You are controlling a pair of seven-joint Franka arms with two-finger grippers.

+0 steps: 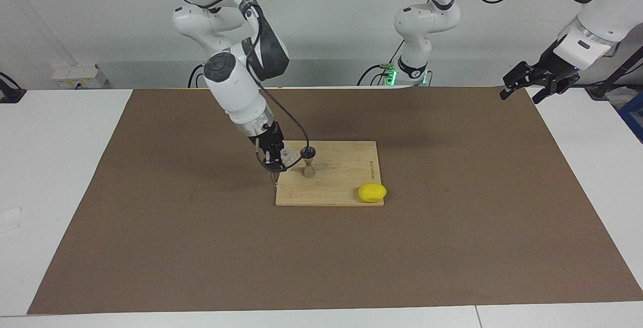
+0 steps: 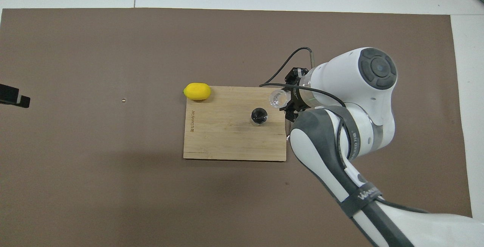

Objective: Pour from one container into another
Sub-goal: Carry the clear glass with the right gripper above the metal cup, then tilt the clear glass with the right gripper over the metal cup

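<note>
The silvery hourglass jigger [image 1: 308,162] [image 2: 259,115] stands upright on the wooden cutting board [image 1: 341,187] [image 2: 227,145]. My right gripper [image 1: 276,158] [image 2: 289,102] is shut on the small clear glass cup [image 1: 287,156] [image 2: 278,98]. It holds the cup in the air over the board's handle edge, close beside the jigger's top rim and toward the right arm's end. The cup's mouth faces mostly upward in the overhead view. My left gripper [image 1: 522,89] [image 2: 13,97] hangs open and empty in the air at the left arm's end of the table, waiting.
A yellow lemon [image 1: 372,192] [image 2: 197,91] lies at the board's corner farthest from the robots, toward the left arm's end. A brown mat [image 1: 452,217] covers the table. A tiny speck [image 2: 123,100] sits on the mat toward the left arm's end.
</note>
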